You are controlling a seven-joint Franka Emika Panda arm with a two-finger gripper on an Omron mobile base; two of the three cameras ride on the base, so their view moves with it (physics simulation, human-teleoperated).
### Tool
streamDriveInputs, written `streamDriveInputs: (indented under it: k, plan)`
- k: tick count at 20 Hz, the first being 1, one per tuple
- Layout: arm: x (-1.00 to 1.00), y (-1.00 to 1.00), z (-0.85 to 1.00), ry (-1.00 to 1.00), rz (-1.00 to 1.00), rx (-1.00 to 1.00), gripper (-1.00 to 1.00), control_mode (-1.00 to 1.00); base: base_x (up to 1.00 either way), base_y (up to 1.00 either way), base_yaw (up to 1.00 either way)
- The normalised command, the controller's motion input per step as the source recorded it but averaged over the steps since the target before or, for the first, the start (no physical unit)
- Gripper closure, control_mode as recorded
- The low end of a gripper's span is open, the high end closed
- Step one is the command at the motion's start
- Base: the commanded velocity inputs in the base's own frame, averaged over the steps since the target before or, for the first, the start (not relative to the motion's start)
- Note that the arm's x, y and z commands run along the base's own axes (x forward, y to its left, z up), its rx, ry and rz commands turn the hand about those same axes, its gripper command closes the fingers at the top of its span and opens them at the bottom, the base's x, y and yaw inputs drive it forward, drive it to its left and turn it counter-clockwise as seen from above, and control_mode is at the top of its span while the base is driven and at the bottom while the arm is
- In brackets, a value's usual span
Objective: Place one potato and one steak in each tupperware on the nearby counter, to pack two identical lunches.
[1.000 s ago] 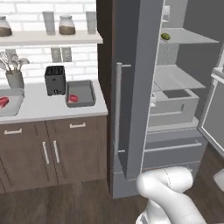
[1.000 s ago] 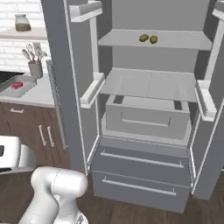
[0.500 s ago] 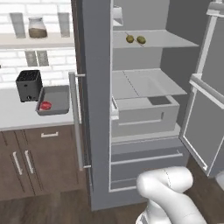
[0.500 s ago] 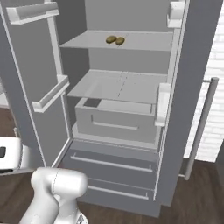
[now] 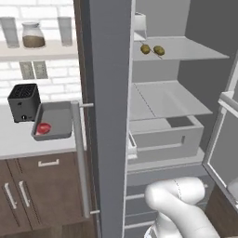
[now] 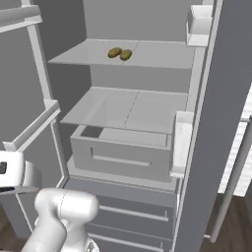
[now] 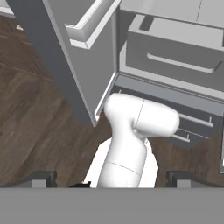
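Pincer (image 7: 111, 183) spread wide and empty, low before the open fridge (image 6: 142, 19), far from both potatoes (image 5: 152, 49) on the upper shelf (image 6: 162, 54); firm, rounded and likely rollable, each looks best pinched across its short middle.

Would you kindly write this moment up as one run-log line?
fridge: doors open | potatoes: two on upper shelf | tupperware: on counter, holds red steak | gripper: open, empty
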Motion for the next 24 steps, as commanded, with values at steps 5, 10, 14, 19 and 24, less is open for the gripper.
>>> streamDriveInputs:
  k: [5, 10, 14, 19, 24]
  plan:
    - [0.00, 0.00, 0.00, 0.00, 0.00, 0.00, -1.00, 1.00, 0.11, -0.30, 0.02]
    - [0.00, 0.00, 0.00, 0.00, 0.00, 0.00, -1.00, 1.00, 0.00, -0.55, 0.11]
    - [0.00, 0.00, 0.00, 0.00, 0.00, 0.00, -1.00, 1.00, 0.16, -0.15, 0.03]
    - [0.00, 0.00, 0.00, 0.00, 0.00, 0.00, -1.00, 1.00, 0.35, 0.00, 0.00]
    - [0.00, 0.00, 0.00, 0.00, 0.00, 0.00, -1.00, 1.00, 0.46, 0.00, -0.04]
